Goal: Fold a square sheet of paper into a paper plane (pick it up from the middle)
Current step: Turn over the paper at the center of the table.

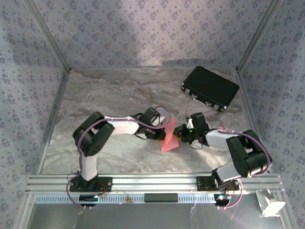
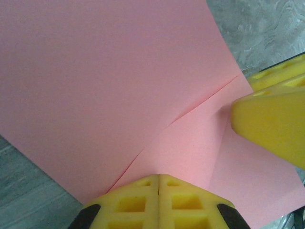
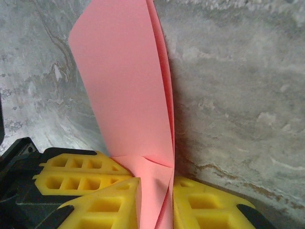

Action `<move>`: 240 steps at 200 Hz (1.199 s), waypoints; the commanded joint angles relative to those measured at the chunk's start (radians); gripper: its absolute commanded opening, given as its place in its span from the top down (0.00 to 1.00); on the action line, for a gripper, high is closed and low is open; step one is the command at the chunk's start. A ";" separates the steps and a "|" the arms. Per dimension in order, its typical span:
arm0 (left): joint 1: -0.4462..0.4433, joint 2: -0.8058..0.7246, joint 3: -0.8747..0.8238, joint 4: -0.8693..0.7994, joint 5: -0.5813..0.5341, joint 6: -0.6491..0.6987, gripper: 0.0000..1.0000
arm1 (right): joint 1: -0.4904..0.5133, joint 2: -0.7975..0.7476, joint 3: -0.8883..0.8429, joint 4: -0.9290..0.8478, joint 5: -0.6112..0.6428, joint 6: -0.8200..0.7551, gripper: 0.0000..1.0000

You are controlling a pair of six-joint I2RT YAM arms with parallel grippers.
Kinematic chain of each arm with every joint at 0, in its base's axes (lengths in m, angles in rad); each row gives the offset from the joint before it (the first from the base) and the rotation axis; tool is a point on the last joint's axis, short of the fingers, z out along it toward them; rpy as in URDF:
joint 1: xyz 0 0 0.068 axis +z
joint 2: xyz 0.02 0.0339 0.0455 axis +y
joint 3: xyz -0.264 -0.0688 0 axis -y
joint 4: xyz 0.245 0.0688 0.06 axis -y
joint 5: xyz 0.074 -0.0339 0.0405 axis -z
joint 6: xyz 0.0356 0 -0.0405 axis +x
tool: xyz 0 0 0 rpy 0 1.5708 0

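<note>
Plainly, the weak point is the shared hold. The paper [image 1: 169,139], a creased pink sheet folded along its middle, stands up off the counter [image 1: 109,95]. It is about midway between the side edges and nearer the near edge than the far one, with a gripper on each side.

The left gripper [image 2: 159,180] is clamped tight on one edge of the paper, fingers pressed together. The right gripper [image 3: 156,185] straddles the folded edge with a finger close on each side; whether it actually pinches I cannot tell.

If the right gripper closes off the crease, or on one layer alone, the layers could slide and the fold come out skewed. The two grippers sit very near each other, so a small misjudged move could knock fingers together. It could also pull the thin sheet two ways and tear or crumple it. Should the left let go before the right has a firm hold, the paper would likely flop onto the counter.

The counter is grey, marbled and matte. A black case [image 1: 210,88] lies well apart at the far right corner. Walls [image 1: 143,28] with a small floral pattern close in three sides, and a metal rail [image 1: 152,182] runs along the near edge.
</note>
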 commanded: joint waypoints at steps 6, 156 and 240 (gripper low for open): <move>-0.004 -0.011 -0.017 -0.009 0.004 -0.011 0.97 | -0.009 0.016 -0.018 0.047 -0.033 -0.020 0.80; -0.001 -0.275 -0.068 -0.018 -0.160 0.020 0.81 | 0.004 -0.233 0.019 -0.184 0.092 -0.161 0.94; 0.003 -0.564 -0.213 0.010 -0.515 0.047 0.75 | 0.108 -0.442 0.219 -0.625 0.452 -0.348 0.93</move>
